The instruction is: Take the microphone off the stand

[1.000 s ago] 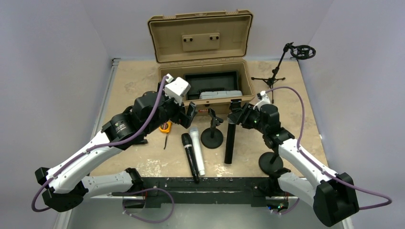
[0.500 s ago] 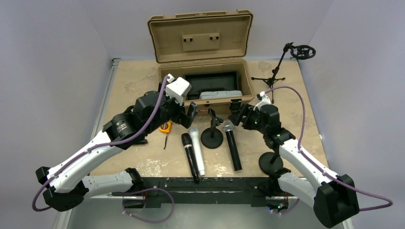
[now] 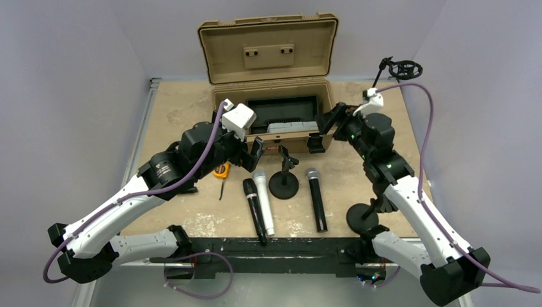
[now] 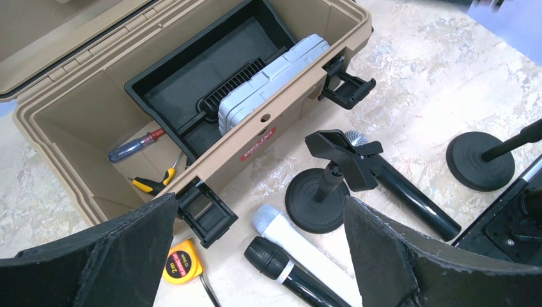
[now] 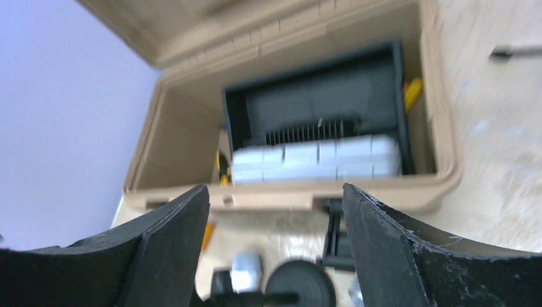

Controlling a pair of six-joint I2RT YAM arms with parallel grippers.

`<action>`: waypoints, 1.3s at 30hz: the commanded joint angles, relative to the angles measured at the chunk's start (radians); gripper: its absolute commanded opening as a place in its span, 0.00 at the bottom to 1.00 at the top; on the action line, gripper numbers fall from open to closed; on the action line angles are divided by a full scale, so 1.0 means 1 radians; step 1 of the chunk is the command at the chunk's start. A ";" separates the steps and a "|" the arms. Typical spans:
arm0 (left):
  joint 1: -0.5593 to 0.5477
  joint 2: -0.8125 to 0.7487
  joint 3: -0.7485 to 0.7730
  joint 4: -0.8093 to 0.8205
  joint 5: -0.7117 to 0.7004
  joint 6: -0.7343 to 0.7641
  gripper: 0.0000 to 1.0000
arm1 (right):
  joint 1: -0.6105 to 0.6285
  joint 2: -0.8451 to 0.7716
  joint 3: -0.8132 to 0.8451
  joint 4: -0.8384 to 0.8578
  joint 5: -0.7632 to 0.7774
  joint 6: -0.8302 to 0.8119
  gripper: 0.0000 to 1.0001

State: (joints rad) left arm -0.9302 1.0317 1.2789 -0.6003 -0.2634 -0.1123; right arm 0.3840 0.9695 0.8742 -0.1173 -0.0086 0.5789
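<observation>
The small black stand (image 3: 283, 182) (image 4: 323, 195) sits on its round base in front of the case, its clip (image 4: 346, 157) empty. A black microphone with a silver head (image 3: 316, 199) (image 4: 401, 190) lies flat on the table just right of the stand. My right gripper (image 3: 324, 130) (image 5: 275, 192) hangs open and empty above the case's front rim, well clear of that microphone. My left gripper (image 3: 251, 155) (image 4: 261, 211) is wide open and empty, hovering left of the stand above a white microphone (image 3: 263, 201) (image 4: 300, 243) and a black one (image 3: 254, 210) (image 4: 287, 272).
The open tan case (image 3: 225, 102) (image 5: 287, 201) holds tools and a grey box. A yellow tape measure (image 3: 222, 170) (image 4: 182, 262) lies by its left latch. A second round stand base (image 3: 362, 217) (image 4: 480, 160) sits at the right, a tripod stand (image 3: 367, 96) at the back right.
My right gripper opened and let go of the black microphone, which went from upright to lying flat beside the stand. The right arm then lifted back toward the case. The left arm held still.
</observation>
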 commanded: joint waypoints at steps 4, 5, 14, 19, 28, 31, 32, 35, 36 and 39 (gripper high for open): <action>0.001 -0.023 0.013 0.026 0.008 -0.010 0.98 | -0.022 0.061 0.305 -0.087 0.342 -0.141 0.76; 0.001 -0.026 0.013 0.026 0.010 -0.010 0.98 | -0.036 0.071 0.339 -0.087 0.370 -0.156 0.76; 0.001 -0.043 0.013 0.026 0.010 -0.010 0.98 | -0.216 0.209 0.565 -0.018 0.341 -0.259 0.74; 0.001 -0.049 0.014 0.025 0.012 -0.012 0.98 | -0.241 0.337 0.684 -0.033 0.430 -0.317 0.73; 0.001 -0.060 0.016 0.024 0.026 -0.018 0.98 | -0.338 0.523 0.842 -0.086 0.389 -0.354 0.64; 0.001 -0.062 0.016 0.025 0.026 -0.019 0.98 | -0.344 0.576 0.887 -0.105 0.356 -0.363 0.61; 0.001 -0.062 0.016 0.026 0.027 -0.020 0.98 | -0.345 0.593 0.905 -0.114 0.355 -0.371 0.60; 0.001 -0.062 0.016 0.026 0.031 -0.021 0.98 | -0.346 0.639 0.955 -0.139 0.362 -0.383 0.58; 0.001 -0.062 0.016 0.026 0.032 -0.021 0.98 | -0.346 0.651 0.970 -0.148 0.369 -0.386 0.57; 0.001 -0.063 0.016 0.025 0.032 -0.021 0.98 | -0.346 0.688 0.997 -0.172 0.379 -0.383 0.54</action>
State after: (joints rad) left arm -0.9306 0.9855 1.2789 -0.6003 -0.2390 -0.1204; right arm 0.0418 1.6405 1.7969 -0.2615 0.3645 0.2192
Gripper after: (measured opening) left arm 0.983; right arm 0.559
